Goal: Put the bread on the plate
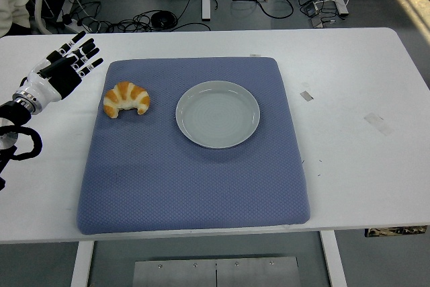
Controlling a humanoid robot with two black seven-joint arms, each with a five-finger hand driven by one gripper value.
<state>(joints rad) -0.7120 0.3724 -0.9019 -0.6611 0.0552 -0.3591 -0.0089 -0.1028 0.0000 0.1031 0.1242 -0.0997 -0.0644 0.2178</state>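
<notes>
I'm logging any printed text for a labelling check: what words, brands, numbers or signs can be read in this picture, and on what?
None can be read.
The croissant, the grey plate and the blue mat carry no print.
The tape pieces on the white table look blank.
The left hand shows only white patches, no legible marking.

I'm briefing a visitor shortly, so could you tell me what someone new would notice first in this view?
The eye goes first to the blue mat covering the middle of the white table, with an empty grey plate at its centre. Left of the plate, apart from it, lies a golden croissant on the mat. The black-and-white left hand hovers at the table's left edge, fingers spread, holding nothing.
</notes>
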